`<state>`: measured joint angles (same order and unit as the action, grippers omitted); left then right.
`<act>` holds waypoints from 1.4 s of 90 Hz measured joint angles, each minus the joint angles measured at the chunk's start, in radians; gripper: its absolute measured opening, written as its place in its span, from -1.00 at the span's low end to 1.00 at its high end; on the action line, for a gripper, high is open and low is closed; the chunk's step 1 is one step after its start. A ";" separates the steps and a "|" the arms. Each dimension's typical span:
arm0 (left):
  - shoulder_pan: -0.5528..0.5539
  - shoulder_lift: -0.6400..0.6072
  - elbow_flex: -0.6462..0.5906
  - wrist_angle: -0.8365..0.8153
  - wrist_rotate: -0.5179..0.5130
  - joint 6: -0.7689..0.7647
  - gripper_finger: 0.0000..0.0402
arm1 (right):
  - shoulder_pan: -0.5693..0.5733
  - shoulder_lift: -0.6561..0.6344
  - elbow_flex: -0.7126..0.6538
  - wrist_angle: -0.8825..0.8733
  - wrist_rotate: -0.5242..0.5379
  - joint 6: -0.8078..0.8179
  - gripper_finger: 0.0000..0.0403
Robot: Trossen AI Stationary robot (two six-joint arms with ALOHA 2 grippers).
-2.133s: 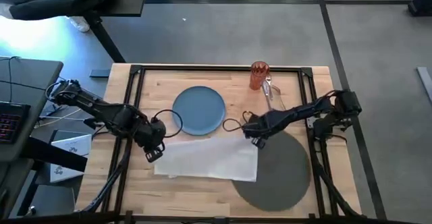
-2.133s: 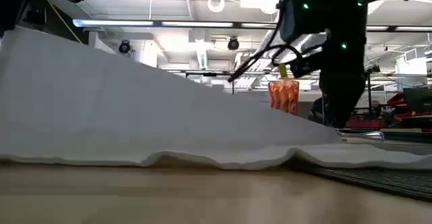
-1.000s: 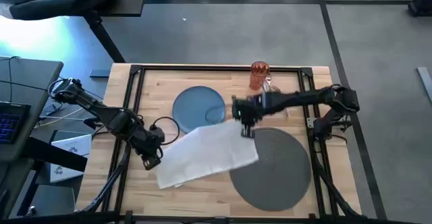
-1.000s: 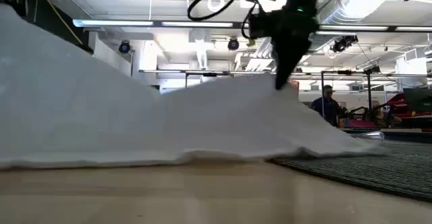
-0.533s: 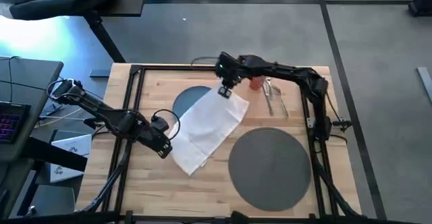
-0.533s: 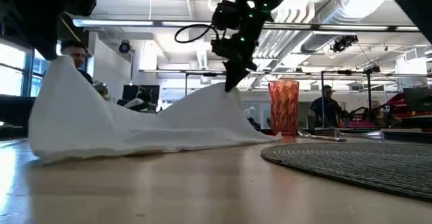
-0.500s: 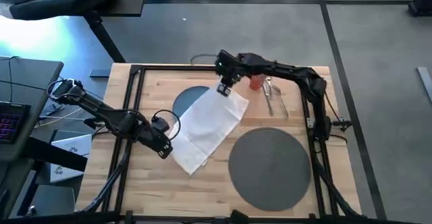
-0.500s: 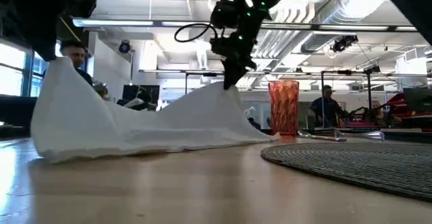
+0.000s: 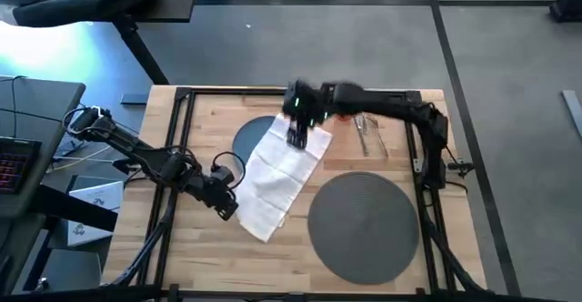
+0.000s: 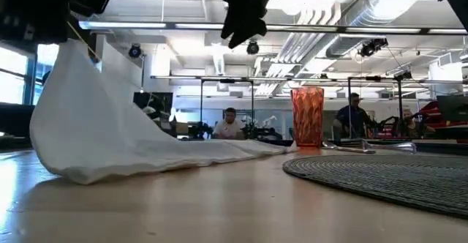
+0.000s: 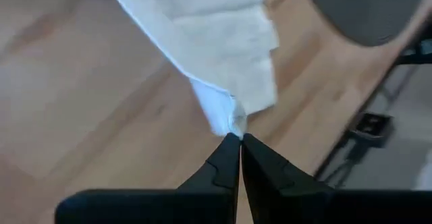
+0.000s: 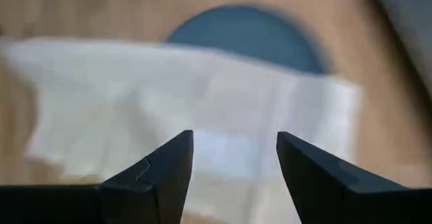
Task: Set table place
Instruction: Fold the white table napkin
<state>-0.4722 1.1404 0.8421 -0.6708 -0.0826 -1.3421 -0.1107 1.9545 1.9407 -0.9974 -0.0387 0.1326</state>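
The white napkin [image 9: 280, 173] lies slantwise on the wooden table [image 9: 209, 256]. Its far end rests on the blue plate [image 9: 253, 135] and its near end on the wood. My left gripper [image 9: 229, 204] is shut on its left edge. My right gripper [image 9: 297, 135] hovers open above the napkin's far end [image 12: 202, 109], touching nothing. The dark grey mat [image 9: 364, 216] lies at the near right. The orange tumbler [image 10: 307, 116] stands upright at the far side, with silver cutlery [image 9: 368, 135] beside it. My left gripper pinches a corner of the napkin's left edge [image 11: 231, 123] between its two fingertips, coming from the table's left. That corner is raised off the table [image 10: 69, 53]. From it the cloth slopes down, slack, to where the rest lies flat.
A black rail frame [image 9: 182, 97] runs along the table's edges. Bare wood lies near the front edge and left of the plate. A grey desk with a keyboard [image 9: 14, 161] stands off the table's left. People show in the room behind [image 10: 229, 122].
My right gripper has carried the napkin's far end off the mat toward the far left, let it go and risen. That end has dropped onto the plate and table. My left gripper keeps its corner raised and has shifted slightly rightward.
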 joint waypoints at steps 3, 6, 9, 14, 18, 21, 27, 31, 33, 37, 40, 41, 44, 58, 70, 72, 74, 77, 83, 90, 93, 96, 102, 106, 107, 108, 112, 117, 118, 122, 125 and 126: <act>-0.006 0.002 0.000 0.023 -0.004 0.000 -1.00 | 0.043 0.000 -0.020 0.012 0.002 0.033 -0.02; -0.012 0.006 0.000 0.048 -0.006 0.000 -1.00 | 0.090 0.000 -0.045 0.032 0.004 0.072 -0.03; -0.022 0.011 0.000 0.065 -0.006 0.000 -1.00 | 0.137 0.000 -0.073 0.058 0.014 0.117 -0.04; -0.043 0.023 0.000 0.085 -0.005 0.012 -1.00 | 0.215 0.001 -0.112 0.089 0.040 0.207 -0.06; -0.063 0.037 0.000 0.102 -0.004 0.029 -1.00 | 0.280 0.002 -0.140 0.122 0.065 0.291 -0.08; -0.080 0.048 0.000 0.107 -0.004 0.038 -1.00 | 0.325 0.002 -0.162 0.163 0.083 0.361 -0.09; -0.123 0.080 0.000 0.099 -0.005 0.045 -1.00 | 0.413 -0.001 -0.219 0.292 0.113 0.504 -0.11; -0.153 0.105 0.000 0.103 -0.005 0.045 -1.00 | 0.469 -0.001 -0.262 0.396 0.132 0.583 -0.11; -0.170 0.118 0.000 0.105 -0.005 0.042 -1.00 | 0.496 0.000 -0.284 0.452 0.146 0.614 -0.12; -0.205 0.146 0.000 0.112 -0.007 0.034 -1.00 | 0.544 0.007 -0.327 0.575 0.182 0.658 -0.12; -0.231 0.168 0.000 0.130 -0.013 0.025 -1.00 | 0.580 0.012 -0.354 0.662 0.215 0.685 -0.12; -0.240 0.175 0.000 0.137 -0.018 0.021 -1.00 | 0.592 0.014 -0.362 0.686 0.224 0.691 -0.12; -0.266 0.198 0.000 0.161 -0.033 0.009 -1.00 | 0.624 0.023 -0.382 0.746 0.247 0.717 -0.12; -0.365 0.288 0.000 0.344 -0.075 0.022 -0.93 | 0.721 0.087 -0.373 0.736 0.273 0.883 -0.13; -0.410 0.308 0.000 0.388 0.022 0.078 -0.73 | 0.753 0.129 -0.306 0.734 0.186 0.940 -0.13; -0.416 0.307 0.000 0.382 0.046 0.079 -0.69 | 0.754 0.137 -0.293 0.734 0.175 0.939 -0.13; -0.422 0.304 0.000 0.372 0.066 0.079 -0.66 | 0.755 0.145 -0.281 0.733 0.167 0.932 -0.13; -0.431 0.300 0.000 0.350 0.092 0.074 -0.62 | 0.754 0.159 -0.261 0.724 0.165 0.917 -0.12; -0.449 0.293 0.000 0.322 0.121 0.063 -0.55 | 0.746 0.193 -0.220 0.689 0.165 0.868 -0.13; -0.477 0.292 0.000 0.331 0.119 0.086 -0.51 | 0.730 0.238 -0.167 0.665 0.149 0.798 -0.12; -0.490 0.292 0.000 0.342 0.104 0.106 -0.50 | 0.720 0.258 -0.141 0.666 0.128 0.764 -0.12; -0.501 0.295 0.000 0.358 0.087 0.135 -0.50 | 0.710 0.282 -0.114 0.667 0.109 0.729 -0.12; -0.525 0.302 0.000 0.373 0.041 0.238 -0.51 | 0.692 0.332 -0.055 0.643 0.088 0.656 -0.12; -0.537 0.306 0.000 0.368 0.008 0.325 -0.51 | 0.681 0.368 -0.011 0.591 0.093 0.622 -0.12; -0.539 0.307 0.000 0.366 -0.002 0.346 -0.52 | 0.678 0.376 -0.001 0.577 0.097 0.615 -0.12; -0.541 0.309 0.000 0.364 -0.012 0.366 -0.52 | 0.676 0.385 0.010 0.562 0.101 0.608 -0.12; -0.548 0.315 0.000 0.353 -0.052 0.438 -0.53 | 0.666 0.422 0.051 0.513 0.117 0.584 -0.12; -0.553 0.324 0.000 0.343 -0.091 0.500 -0.53 | 0.656 0.463 0.098 0.491 0.120 0.545 -0.12; -0.553 0.326 0.000 0.343 -0.097 0.509 -0.53 | 0.654 0.471 0.106 0.491 0.121 0.536 -0.12; -0.552 0.333 0.000 0.344 -0.112 0.534 -0.52 | 0.648 0.501 0.140 0.487 0.125 0.506 -0.12; -0.548 0.336 0.000 0.345 -0.117 0.540 -0.52 | 0.645 0.521 0.165 0.479 0.129 0.484 -0.13; -0.546 0.338 0.000 0.345 -0.118 0.540 -0.52 | 0.643 0.528 0.172 0.475 0.132 0.479 -0.13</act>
<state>-1.0185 1.4780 0.8425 -0.3260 -0.2005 -0.8017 0.5327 2.4824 2.1124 -0.5224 0.0936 0.6117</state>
